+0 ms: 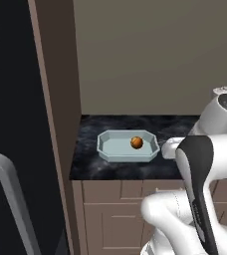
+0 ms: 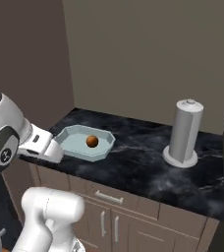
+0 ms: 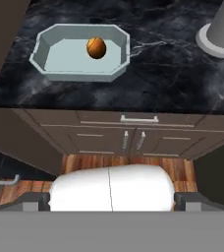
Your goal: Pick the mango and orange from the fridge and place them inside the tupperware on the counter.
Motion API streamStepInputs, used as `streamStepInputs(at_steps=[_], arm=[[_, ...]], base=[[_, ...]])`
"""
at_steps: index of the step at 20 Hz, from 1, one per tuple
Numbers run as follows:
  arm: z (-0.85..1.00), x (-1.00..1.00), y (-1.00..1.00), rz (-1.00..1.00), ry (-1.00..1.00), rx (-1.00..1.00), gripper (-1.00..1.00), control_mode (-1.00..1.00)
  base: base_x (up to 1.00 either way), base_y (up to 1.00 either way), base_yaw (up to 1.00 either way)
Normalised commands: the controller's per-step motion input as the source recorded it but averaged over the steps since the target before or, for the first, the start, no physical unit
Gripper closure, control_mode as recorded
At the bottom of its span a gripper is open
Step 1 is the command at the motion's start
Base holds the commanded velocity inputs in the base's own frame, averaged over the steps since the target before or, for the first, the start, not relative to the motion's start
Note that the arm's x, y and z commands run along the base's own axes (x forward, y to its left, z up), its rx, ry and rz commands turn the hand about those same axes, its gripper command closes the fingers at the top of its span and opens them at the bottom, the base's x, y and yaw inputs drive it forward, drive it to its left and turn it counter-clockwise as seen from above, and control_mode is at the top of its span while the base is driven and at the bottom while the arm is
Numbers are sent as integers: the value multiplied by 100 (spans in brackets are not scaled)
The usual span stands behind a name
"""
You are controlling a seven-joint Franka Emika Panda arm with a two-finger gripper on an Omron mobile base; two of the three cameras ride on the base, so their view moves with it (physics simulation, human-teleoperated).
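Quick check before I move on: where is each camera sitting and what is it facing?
Left base view: behind the arm's left, facing the tupperware holding the orange; arm at lower right.
Right base view: behind its right, same counter, paper towel roll; arm at lower left.
Hand view: above, looking down.
All share tupperware and orange.

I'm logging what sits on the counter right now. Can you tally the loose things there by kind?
Fruit: 1, the orange, lying inside the tupperware.
Containers: 1, the tupperware.
Paper towel holders: 1, the grey paper towel holder, standing apart to the right.
Total: 3 on the counter.
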Motion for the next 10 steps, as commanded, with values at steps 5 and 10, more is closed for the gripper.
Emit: streamStepInputs(at_steps=[5, 10], arm=[[0, 0, 0, 0, 0, 0, -100, 100], [0, 0, 0, 0, 0, 0, -100, 100]], base=[[-100, 0, 0], [-100, 6, 0]])
